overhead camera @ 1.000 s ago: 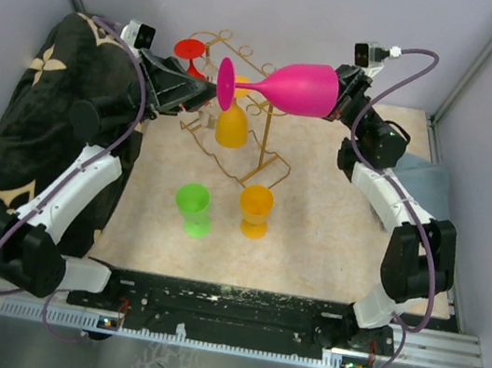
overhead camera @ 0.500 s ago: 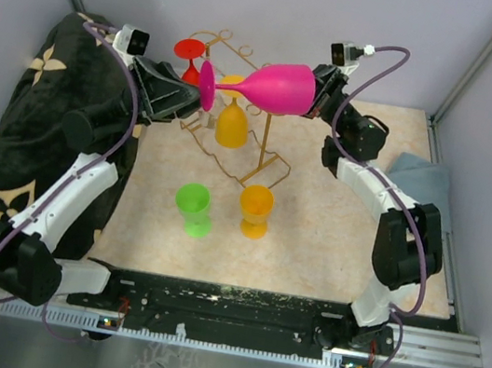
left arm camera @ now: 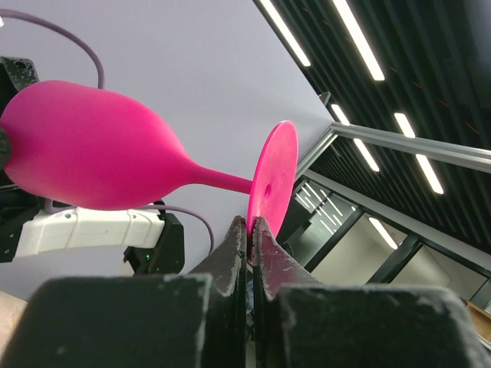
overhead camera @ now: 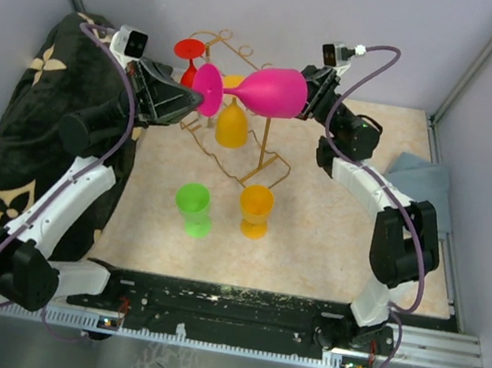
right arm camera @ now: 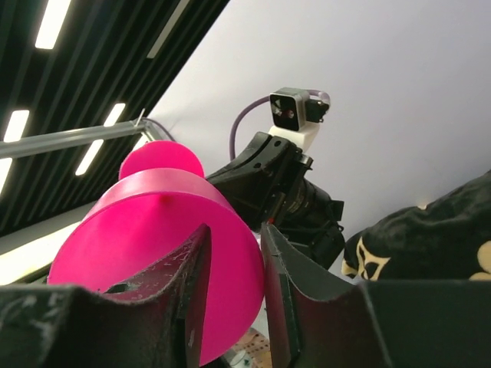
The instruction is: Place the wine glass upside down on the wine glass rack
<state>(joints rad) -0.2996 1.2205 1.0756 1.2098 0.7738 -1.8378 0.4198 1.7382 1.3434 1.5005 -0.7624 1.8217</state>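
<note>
A pink wine glass (overhead camera: 271, 91) lies on its side in the air above the gold wire wine glass rack (overhead camera: 260, 149), foot pointing left. My left gripper (overhead camera: 194, 100) is shut on the edge of the round foot (left arm camera: 275, 180), pinched between its fingertips (left arm camera: 251, 224). My right gripper (overhead camera: 306, 95) is at the bowl's mouth. Its jaws straddle the pink bowl wall (right arm camera: 138, 222), one finger inside and one outside. The right gripper (right arm camera: 234, 227) stands open, with a small gap beside the outer finger.
An orange glass (overhead camera: 232, 125) hangs on the rack and a red glass (overhead camera: 191, 49) hangs there too. A green cup (overhead camera: 193, 208) and an orange cup (overhead camera: 255, 209) stand in front. A black patterned blanket (overhead camera: 22, 109) lies left, a grey cloth (overhead camera: 426, 181) right.
The right arm carried the pink glass leftward to the left gripper. The left jaws shut on the foot. The right jaws loosened from the bowl's rim.
</note>
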